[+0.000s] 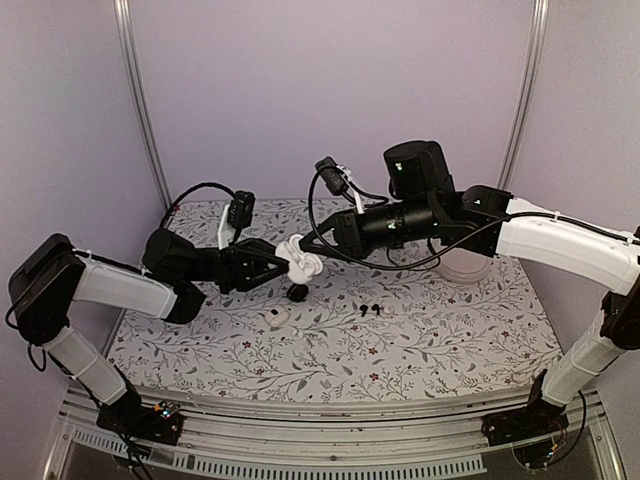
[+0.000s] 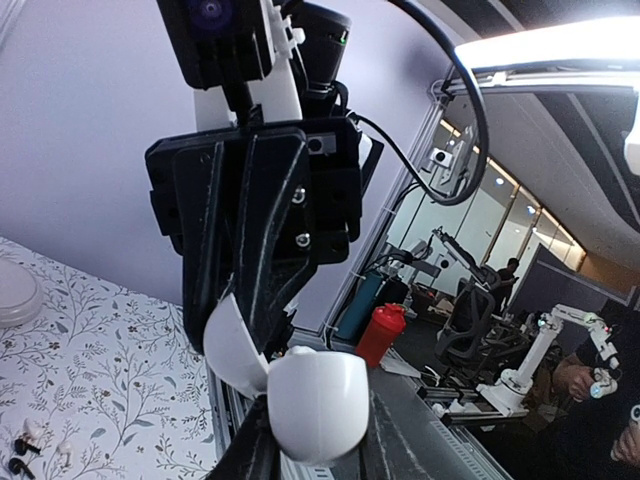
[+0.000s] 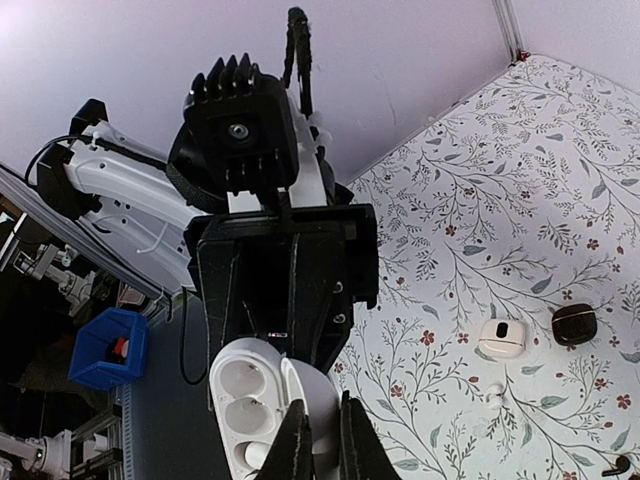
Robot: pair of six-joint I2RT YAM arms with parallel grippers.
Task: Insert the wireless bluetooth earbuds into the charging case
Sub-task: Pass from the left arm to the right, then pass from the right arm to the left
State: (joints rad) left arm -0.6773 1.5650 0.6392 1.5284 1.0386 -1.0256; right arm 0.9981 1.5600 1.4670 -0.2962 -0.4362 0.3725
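The tabletop (image 1: 450,340) wears a pale cloth printed with leafy sprigs and small red flowers. It is boxed in by plain lilac walls with a metal post toward each back corner. The left wrist view opens onto a workshop beyond: a red bottle (image 2: 385,332), an office chair, other white arms on stands (all of it small and soft). The right wrist view catches a blue bin (image 3: 105,348) beyond the table.

Up off the cloth, about mid-table, the charging case (image 1: 302,262) hangs open between the two arms. The left fingers (image 2: 245,460) are clamped on its rounded body from either side. The right fingers (image 3: 298,445) are drawn close together on the edge of its raised lid.

The black earbuds (image 1: 368,310) lie on the cloth to the right, well apart from the case. What looks like a white earbud (image 3: 492,393) lies near a small white case (image 1: 277,318). A round black case (image 1: 298,292) sits just below the held one in the overhead view.

The recesses inside the open case face the right wrist camera, but I cannot tell whether anything sits in them. A white dish (image 1: 466,268) is half hidden behind the right arm. Both pairs of fingertips show at the bottom of their own views.
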